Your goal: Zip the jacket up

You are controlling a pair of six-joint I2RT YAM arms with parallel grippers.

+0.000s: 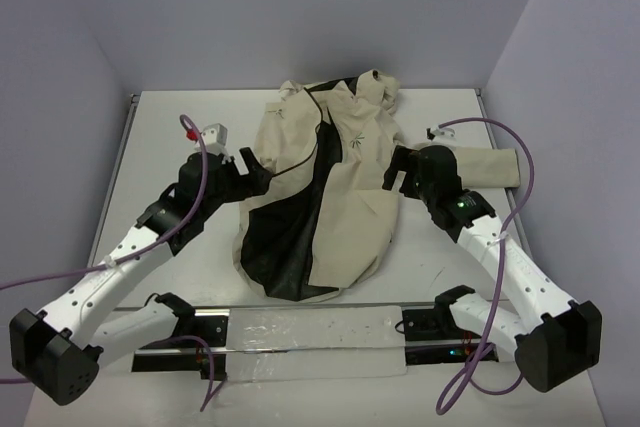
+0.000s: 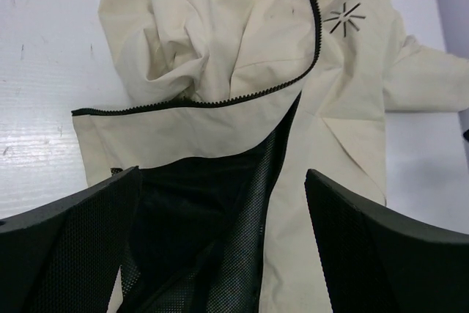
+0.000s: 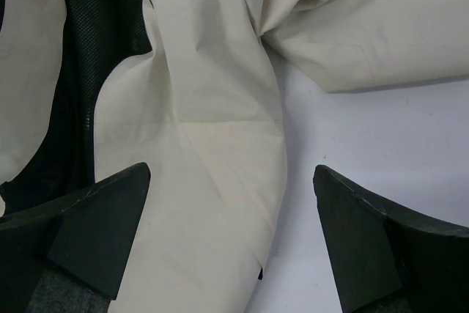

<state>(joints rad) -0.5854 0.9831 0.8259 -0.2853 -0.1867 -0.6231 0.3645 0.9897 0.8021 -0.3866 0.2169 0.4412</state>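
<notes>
Top external view: the jacket [image 1: 345, 187] lies unzipped, left hand [image 1: 255, 167] and right hand [image 1: 397, 169] wide open and empty at its edges; next, I'd guess, comes finding the bottom ends of the zipper [image 2: 220, 102].

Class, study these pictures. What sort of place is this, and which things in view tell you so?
Probably a robotics lab test bench: the cabled left arm and right arm bolted to a white table, plain walls boxing it in, and a jacket laid out.
</notes>
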